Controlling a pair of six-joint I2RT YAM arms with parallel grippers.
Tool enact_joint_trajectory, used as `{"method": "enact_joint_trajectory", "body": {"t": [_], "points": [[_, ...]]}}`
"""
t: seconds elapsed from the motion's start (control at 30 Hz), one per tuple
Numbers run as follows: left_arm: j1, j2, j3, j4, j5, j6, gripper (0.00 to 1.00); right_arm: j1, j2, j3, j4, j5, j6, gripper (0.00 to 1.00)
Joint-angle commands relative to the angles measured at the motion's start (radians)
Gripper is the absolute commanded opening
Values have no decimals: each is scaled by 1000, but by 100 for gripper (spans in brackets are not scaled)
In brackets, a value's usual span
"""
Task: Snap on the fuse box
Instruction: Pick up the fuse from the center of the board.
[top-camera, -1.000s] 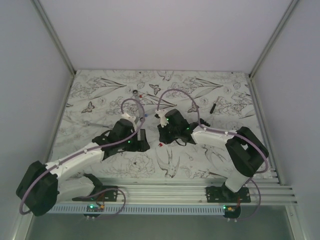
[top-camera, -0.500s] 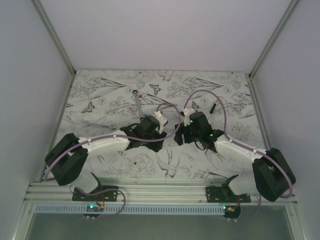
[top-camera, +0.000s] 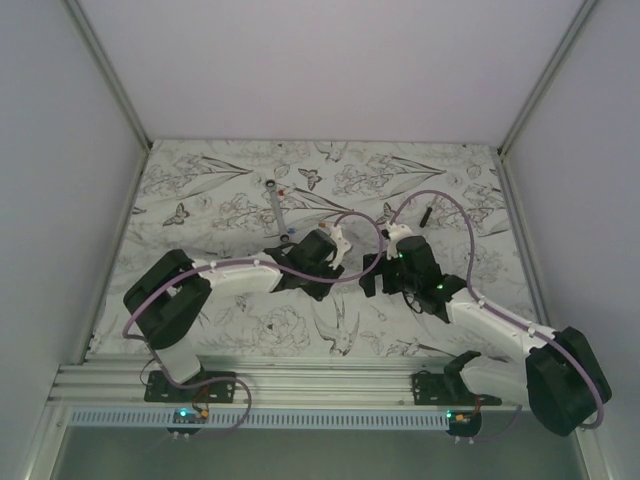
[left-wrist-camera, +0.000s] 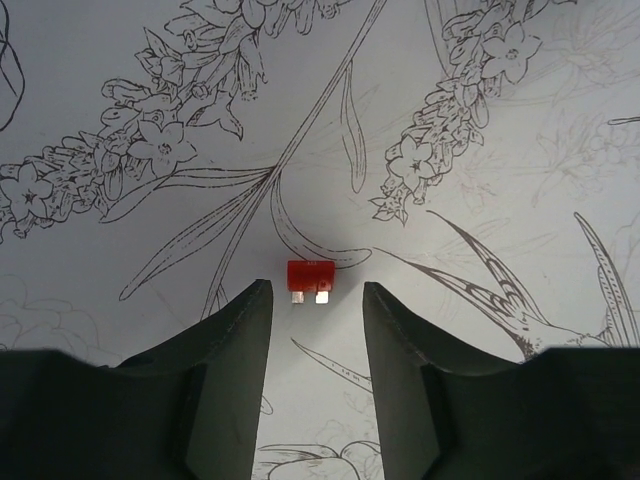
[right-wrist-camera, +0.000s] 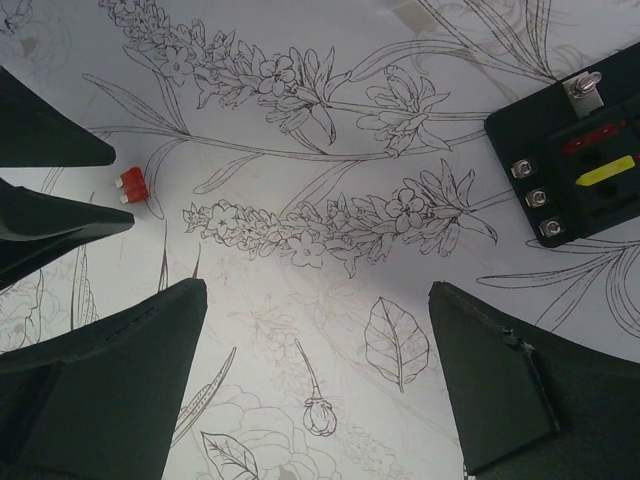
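From above, two arms reach in over the flower-printed counter (top-camera: 200, 190) and meet near its middle, the left tool (top-camera: 322, 262) and the right tool (top-camera: 385, 270) close together. One long silver wrench (top-camera: 275, 205) lies beyond the left tool, and one thin black stick (top-camera: 427, 212) lies beyond the right. From this view I cannot tell how either tool's jaws stand, nor make out the fuse box.

The left wrist view shows that tool (left-wrist-camera: 316, 312) with its two fingers parted. One loose red fuse (left-wrist-camera: 310, 275), two metal blades showing, lies on the counter just ahead of the tips, untouched.

In the right wrist view that tool (right-wrist-camera: 318, 292) is spread wide and holds nothing. The single fuse box (right-wrist-camera: 585, 165) lies at the upper right, well apart from the fingers. It shows four screws, one red fuse and one yellow fuse.
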Motion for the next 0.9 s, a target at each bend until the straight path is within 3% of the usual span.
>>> {"method": "enact_joint_trajectory", "body": {"t": [0.0,0.67,0.87], "points": [[-7,32,29,-9,-27,34,44,-9,-17,1,23,24,17,100],[-8,86,53,-58,-31,13,30,-10,1,5,44,9,19,100],[-8,75,63,-88,-22,11,29,-9,-3,3,49,5,20,100]]}}
